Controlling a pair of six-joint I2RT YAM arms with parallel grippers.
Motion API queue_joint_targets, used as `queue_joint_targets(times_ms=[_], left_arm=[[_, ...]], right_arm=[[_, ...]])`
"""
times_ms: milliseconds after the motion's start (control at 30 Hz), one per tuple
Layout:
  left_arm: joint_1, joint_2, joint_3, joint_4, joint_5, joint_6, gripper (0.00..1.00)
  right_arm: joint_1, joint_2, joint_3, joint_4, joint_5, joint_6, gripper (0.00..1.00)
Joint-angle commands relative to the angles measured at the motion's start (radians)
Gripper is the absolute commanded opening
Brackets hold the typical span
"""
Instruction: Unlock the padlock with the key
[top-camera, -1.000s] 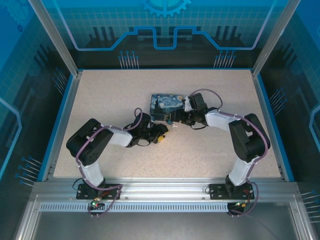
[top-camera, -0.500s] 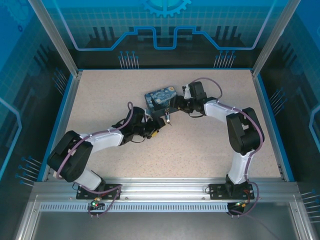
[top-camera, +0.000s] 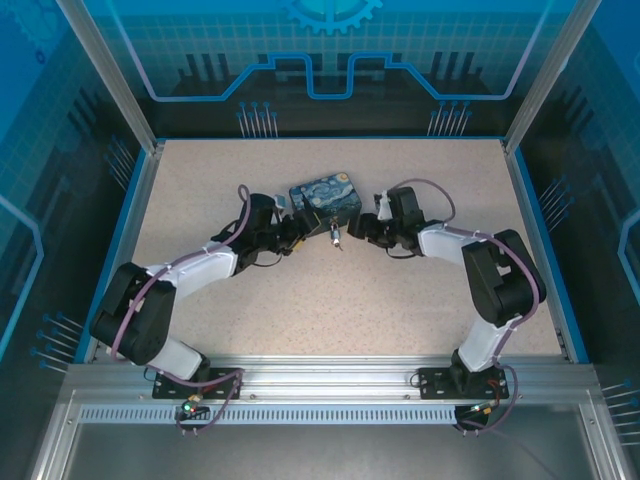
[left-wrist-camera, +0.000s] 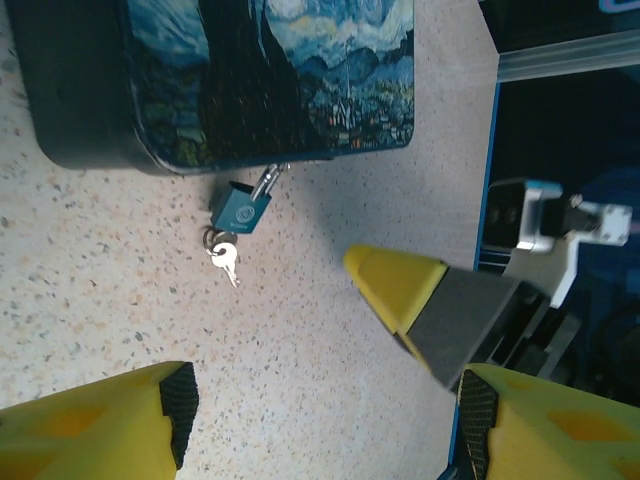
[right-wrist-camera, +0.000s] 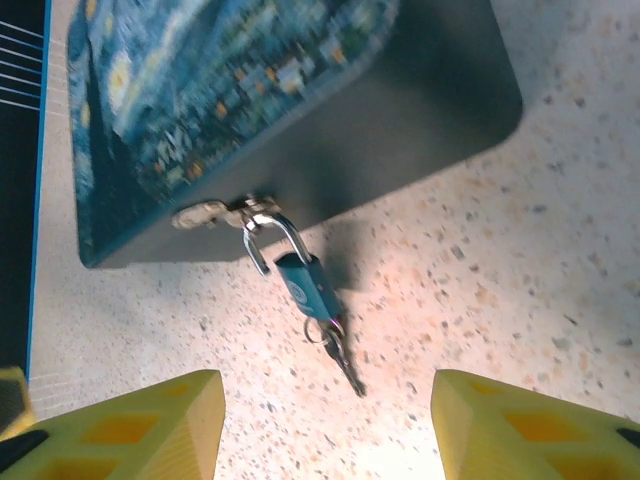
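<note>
Gaping wide, the left gripper (left-wrist-camera: 320, 425) hovered over the speckled table (left-wrist-camera: 120, 330), its yellow fingers (left-wrist-camera: 100, 425) in the bottom corners of the wrist view with nothing between them. The right gripper (right-wrist-camera: 330, 435) was less open and just as empty, jaws spread low in its own frame. Overhead, the two faced each other across the painted box (top-camera: 325, 200) at mid-table, with blue walls (top-camera: 80, 200) all round. And the padlock (right-wrist-camera: 305, 285): its shackle was hooked through the box's latch (right-wrist-camera: 215, 212), and its body lay on the table just beside the box's dark side. The key (right-wrist-camera: 342, 365) touched the padlock's lower end; I couldn't tell whether it sat in the keyhole. The box lid was down, hiding the contents.
</note>
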Motion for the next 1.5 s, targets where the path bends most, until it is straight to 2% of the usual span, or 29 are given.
queue_joint_targets(times_ms=[0, 200, 567, 700, 1133, 1467], left_arm=[[0.023, -0.033, 0.029, -0.031, -0.004, 0.035, 0.71], [0.048, -0.047, 0.028, -0.031, -0.002, 0.041, 0.73], [0.095, -0.075, 0.053, -0.071, -0.007, 0.062, 0.86], [0.097, -0.082, 0.075, -0.102, -0.011, 0.08, 0.99], [0.12, -0.087, 0.07, -0.112, 0.002, 0.073, 0.99], [0.13, -0.08, 0.072, -0.105, 0.012, 0.061, 0.99]], right_arm=[[0.02, -0.009, -0.048, 0.118, 0.01, 0.045, 0.57], [0.07, 0.048, -0.048, 0.188, 0.048, 0.07, 0.55], [0.109, 0.144, 0.012, 0.205, 0.092, 0.064, 0.5], [0.113, 0.169, 0.028, 0.21, 0.088, 0.055, 0.49], [0.137, 0.213, 0.069, 0.163, 0.099, -0.014, 0.46], [0.163, 0.23, 0.102, 0.09, 0.152, -0.072, 0.43]])
